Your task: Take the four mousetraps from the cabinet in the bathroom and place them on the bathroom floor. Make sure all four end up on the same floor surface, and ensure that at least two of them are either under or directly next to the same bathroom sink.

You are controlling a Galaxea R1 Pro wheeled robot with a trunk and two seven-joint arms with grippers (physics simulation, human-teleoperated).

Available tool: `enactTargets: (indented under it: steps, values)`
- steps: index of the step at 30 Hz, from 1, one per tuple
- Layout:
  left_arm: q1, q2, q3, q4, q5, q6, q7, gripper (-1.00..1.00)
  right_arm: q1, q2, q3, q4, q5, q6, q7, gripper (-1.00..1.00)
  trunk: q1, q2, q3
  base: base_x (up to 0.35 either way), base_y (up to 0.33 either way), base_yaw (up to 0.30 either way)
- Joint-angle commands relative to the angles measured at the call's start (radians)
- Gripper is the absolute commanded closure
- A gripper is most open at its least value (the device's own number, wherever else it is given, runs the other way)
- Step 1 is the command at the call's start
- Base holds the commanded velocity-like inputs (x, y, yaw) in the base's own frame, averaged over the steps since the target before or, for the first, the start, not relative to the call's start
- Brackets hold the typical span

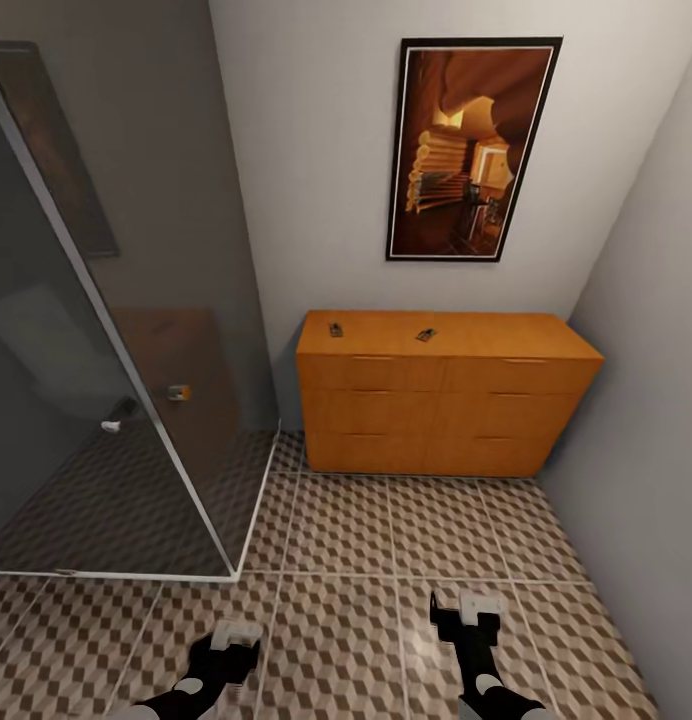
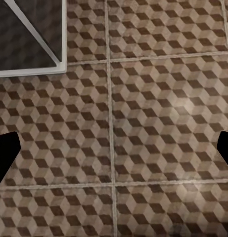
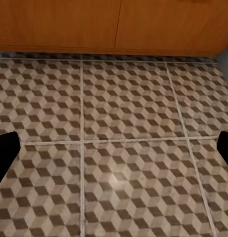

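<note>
From the head, the cabinet (image 1: pixel 446 400) is standing against the far wall under a framed picture (image 1: pixel 473 148), with its drawers shut. Two traps are lying on its top: one (image 1: pixel 336 329) toward the left end, another (image 1: pixel 425 335) near the middle, well apart from each other. A glass shower screen (image 1: pixel 136 380) is filling the left side. The floor (image 1: pixel 346 540) is stretching between cabinet and robot. The left gripper (image 1: pixel 229 645) and right gripper (image 1: pixel 464 612) are hanging low over the tiles, empty; their finger spread is hard to read here.

The left wrist camera is looking down at the floor (image 2: pixel 143 123), with the screen's frame corner (image 2: pixel 57 64) nearby. Dark fingertips (image 2: pixel 5 153) are sitting at opposite edges, so the jaws are spread wide, holding nothing.

The right wrist camera is facing the floor (image 3: pixel 128 138) and the cabinet's base (image 3: pixel 118 24). Its fingertips (image 3: pixel 5 153) are likewise wide apart and empty.
</note>
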Motion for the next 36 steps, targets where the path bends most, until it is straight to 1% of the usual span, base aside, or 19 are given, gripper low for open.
enactTargets:
  steps: [1,21,31,36]
  values:
    - [-0.002,-0.001,-0.009,0.005,0.009,-0.007,0.001,-1.00,-0.001,0.000,0.009,0.001,-0.007,-0.003,-0.004,-1.00,0.001,-0.002,-0.002,0.283,-0.081,0.003]
    - [-0.002,-0.001,-0.009,0.005,0.009,-0.007,0.001,-1.00,-0.001,-0.001,0.009,0.001,-0.007,-0.003,-0.003,-1.00,0.001,-0.002,-0.002,0.278,-0.112,0.000]
    - [-0.002,0.000,-0.009,0.005,0.009,-0.007,0.000,-1.00,-0.001,-0.002,0.009,0.001,-0.007,-0.003,-0.002,-1.00,0.001,-0.002,-0.002,0.270,-0.018,0.000]
    - [-0.002,0.000,-0.009,0.005,0.009,-0.007,0.001,-1.00,-0.001,-0.004,0.009,0.000,-0.007,-0.004,0.004,-1.00,0.001,-0.002,-0.002,0.109,-0.002,0.000]
